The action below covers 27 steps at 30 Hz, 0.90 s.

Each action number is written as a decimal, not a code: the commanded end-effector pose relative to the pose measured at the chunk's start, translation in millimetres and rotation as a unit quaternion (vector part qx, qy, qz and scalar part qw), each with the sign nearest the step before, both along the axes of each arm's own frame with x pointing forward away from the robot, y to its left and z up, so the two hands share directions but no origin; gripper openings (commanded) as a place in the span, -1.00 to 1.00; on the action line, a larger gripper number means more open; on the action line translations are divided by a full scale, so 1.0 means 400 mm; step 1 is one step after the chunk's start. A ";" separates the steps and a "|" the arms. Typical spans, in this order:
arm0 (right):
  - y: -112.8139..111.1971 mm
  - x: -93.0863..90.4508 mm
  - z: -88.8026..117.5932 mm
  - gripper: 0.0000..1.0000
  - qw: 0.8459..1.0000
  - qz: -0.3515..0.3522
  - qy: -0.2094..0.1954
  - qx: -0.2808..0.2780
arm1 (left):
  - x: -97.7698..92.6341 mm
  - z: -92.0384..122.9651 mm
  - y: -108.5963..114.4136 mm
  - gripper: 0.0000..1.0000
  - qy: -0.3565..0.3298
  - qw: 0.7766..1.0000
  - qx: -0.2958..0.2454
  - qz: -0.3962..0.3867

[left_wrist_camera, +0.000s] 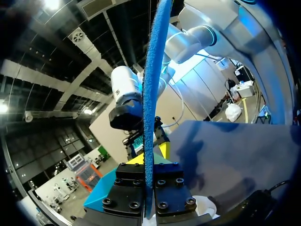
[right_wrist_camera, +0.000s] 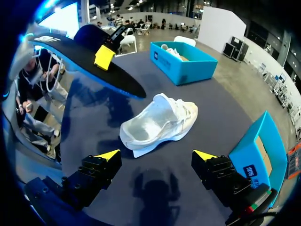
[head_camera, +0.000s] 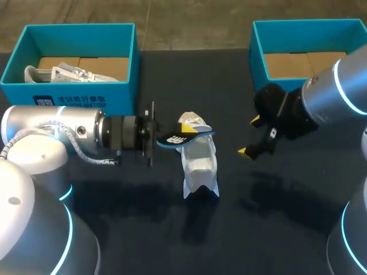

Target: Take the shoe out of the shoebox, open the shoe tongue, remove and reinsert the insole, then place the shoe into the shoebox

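The white shoe lies mid-frame on the dark surface, well apart from the left shoebox and the right shoebox in the upper corners. The left hand pinches the blue insole above the shoe. The right hand hangs wide open at its right.

You won't find any print here that can be read clearly. The left shoebox, well apart from your left jaws, carries a dark label with white characters on its front wall, too small to make out. The insole clamped in your left jaws bears a white mark just ahead of them, which is not legible. To one side of your spread right jaws, the right shoebox shows a second label with white print that is too small to read.
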State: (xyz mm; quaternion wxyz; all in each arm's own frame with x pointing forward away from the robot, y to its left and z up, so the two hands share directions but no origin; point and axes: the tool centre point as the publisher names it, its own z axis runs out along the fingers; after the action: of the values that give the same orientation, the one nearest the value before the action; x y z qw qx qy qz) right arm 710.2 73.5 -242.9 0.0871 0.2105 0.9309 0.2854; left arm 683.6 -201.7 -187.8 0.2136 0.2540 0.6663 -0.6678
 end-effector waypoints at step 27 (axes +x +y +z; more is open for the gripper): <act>0.016 -0.001 -0.156 1.00 0.996 0.083 -0.043 0.004 | 0.008 -0.121 -0.035 -1.00 0.024 0.999 -0.016 -0.016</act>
State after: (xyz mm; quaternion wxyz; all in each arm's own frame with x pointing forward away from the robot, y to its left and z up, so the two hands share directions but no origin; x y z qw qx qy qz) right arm 710.1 79.9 -298.5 0.1013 0.1222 0.9418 0.2964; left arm 685.4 -214.1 -230.6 0.1917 0.2430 0.6592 -0.6853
